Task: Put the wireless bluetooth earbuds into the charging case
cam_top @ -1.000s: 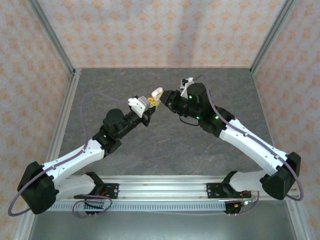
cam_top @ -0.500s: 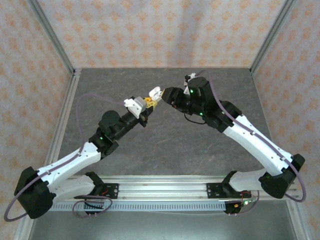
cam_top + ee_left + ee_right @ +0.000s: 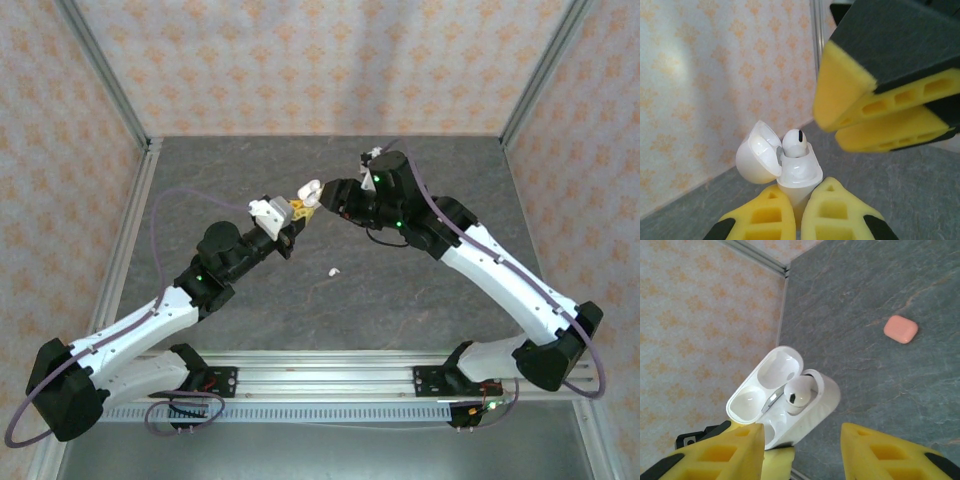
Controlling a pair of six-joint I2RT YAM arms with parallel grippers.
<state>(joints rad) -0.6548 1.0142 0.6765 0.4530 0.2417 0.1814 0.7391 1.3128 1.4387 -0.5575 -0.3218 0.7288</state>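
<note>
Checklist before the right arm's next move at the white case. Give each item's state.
1. Grip: left gripper shut on the case: ok.
2. Access: lid swung open: ok.
3. Seating: earbud in its socket, head above the rim; whether fully down: cannot tell.
4. Free arm: right gripper open, nothing between the jaws: ok.
5. Second socket free: not plainly visible, cannot tell.
6. Strays: small white piece on the table, on the near side of the grippers, perhaps a loose earbud; too small to identify: cannot tell.
</note>
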